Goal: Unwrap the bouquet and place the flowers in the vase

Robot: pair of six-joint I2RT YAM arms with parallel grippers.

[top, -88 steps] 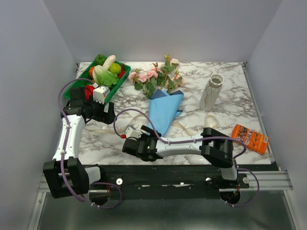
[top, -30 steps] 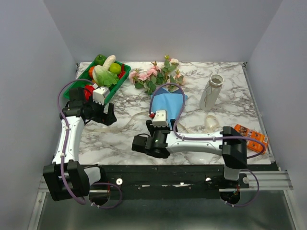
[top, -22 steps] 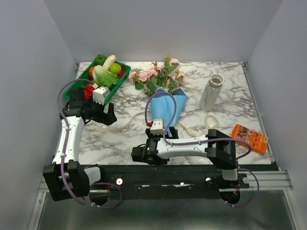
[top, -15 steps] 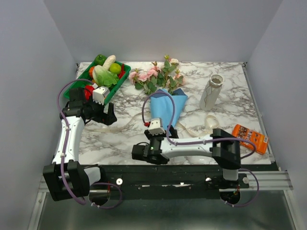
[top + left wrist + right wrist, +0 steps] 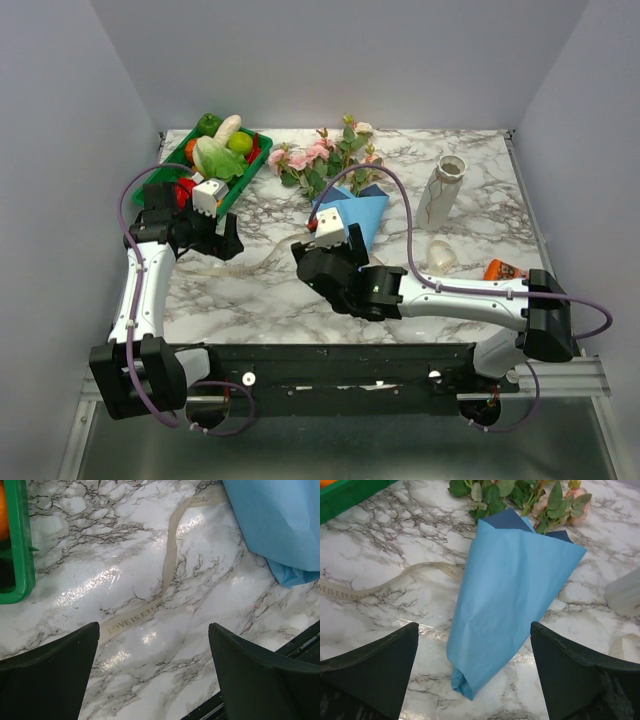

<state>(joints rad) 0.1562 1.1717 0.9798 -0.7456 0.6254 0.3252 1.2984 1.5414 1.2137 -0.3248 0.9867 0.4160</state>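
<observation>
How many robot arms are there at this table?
2. The left arm stands beside the green tray; the right arm stretches across the front toward the blue paper cone. None seems hidden.

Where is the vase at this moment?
In the top view, the vase sits right of centre on the table, right of the blue paper cone and beyond the orange packet.

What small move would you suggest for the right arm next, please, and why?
Probably lower the right gripper onto the narrow end of the blue paper cone and close: its jaws stand open above it, the ribbon lies untied, and the flowers poke from its wide end.
</observation>
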